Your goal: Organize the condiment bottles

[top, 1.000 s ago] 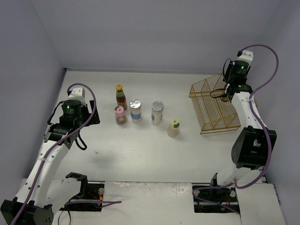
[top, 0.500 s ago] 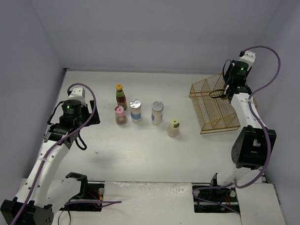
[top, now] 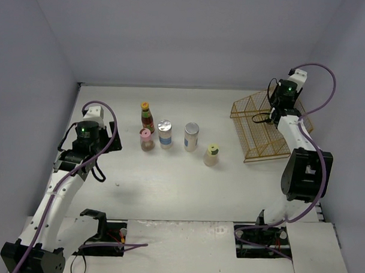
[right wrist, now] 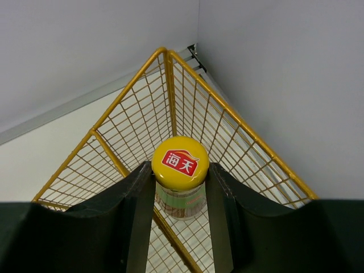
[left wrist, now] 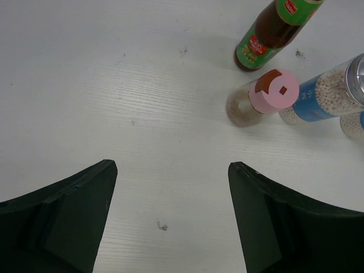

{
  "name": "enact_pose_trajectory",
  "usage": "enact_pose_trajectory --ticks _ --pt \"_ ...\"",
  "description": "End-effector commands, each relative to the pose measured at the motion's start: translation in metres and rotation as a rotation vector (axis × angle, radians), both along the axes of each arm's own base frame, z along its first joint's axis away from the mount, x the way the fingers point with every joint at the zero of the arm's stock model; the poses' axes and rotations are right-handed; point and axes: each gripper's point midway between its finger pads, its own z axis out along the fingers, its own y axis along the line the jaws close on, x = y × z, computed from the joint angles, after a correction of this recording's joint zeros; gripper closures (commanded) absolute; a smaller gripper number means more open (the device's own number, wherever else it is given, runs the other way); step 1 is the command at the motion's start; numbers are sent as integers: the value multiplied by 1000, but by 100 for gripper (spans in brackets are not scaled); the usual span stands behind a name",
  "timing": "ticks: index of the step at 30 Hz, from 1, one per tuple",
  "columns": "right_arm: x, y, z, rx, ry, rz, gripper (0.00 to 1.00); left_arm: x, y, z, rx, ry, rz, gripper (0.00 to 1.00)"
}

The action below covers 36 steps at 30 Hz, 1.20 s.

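- One yellow-capped sauce bottle [right wrist: 181, 162] is the piece in play. It hangs upright over the gold wire basket [right wrist: 227, 111] near the basket's far corner, cap up, with the red cap label facing my wrist camera.
- My right gripper [right wrist: 181, 185] has it, with the jaws closed against the bottle just below the cap, one finger on each side. I judge the high grip is there so the body hangs plumb and can go down among the wires without the fingers fouling the rim.
- I cannot tell which compartment lies beneath it. A divider bar [right wrist: 116, 159] runs close under the bottle, so the drop point wants care.
- Five more bottles stand on the table [top: 169, 184], well apart from the basket and to its left.
- The second sauce bottle [top: 147, 117] stands farthest back, with the pink-lidded jar [top: 146, 140] just in front of it.
- Beside those come the first silver-lidded jar [top: 165, 134] and the second silver-lidded jar [top: 191, 137], then the pale yellow-green-lidded jar [top: 211, 155], the closest to the basket.
- My left gripper [left wrist: 172, 166] hangs over bare tabletop with its jaws spread wide and nothing between them. The pink-lidded jar is ahead and to its right.
- I read that as parked within reach of the row, set up for the next pick.
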Motion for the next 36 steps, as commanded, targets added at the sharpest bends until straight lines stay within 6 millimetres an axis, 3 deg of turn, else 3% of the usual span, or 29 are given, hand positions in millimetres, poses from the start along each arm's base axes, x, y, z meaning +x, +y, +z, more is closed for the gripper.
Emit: enact_pose_trajectory --ticks 1,12,18,20,23,28,33,34,35,36 --pt "13 -13 80 -28 -276 -56 81 9 -3 24 -27 -87 -3 20" --pt "11 -4 82 -15 -255 0 38 9 -4 24 -30 -87 -7 20" --pt "6 17 112 -22 -267 110 20 8 -5 25 -36 -91 -13 20" --pt "3 30 134 -48 -289 156 19 8 -5 26 -35 -92 -13 20" --pt "-5 64 161 -73 -315 251 18 8 -4 28 -36 -100 -10 20" --pt "-22 160 182 -25 -346 595 16 7 -2 29 -38 -106 -5 20" --pt "-35 265 161 21 -307 891 16 7 0 30 -42 -112 0 20" --pt "-42 296 157 30 -303 956 15 7 1 30 -42 -112 2 20" --pt "-44 312 156 33 -312 993 15 7 1 30 -43 -113 3 20" --pt "-42 329 143 45 -289 1026 15 7 2 30 -43 -115 7 20"
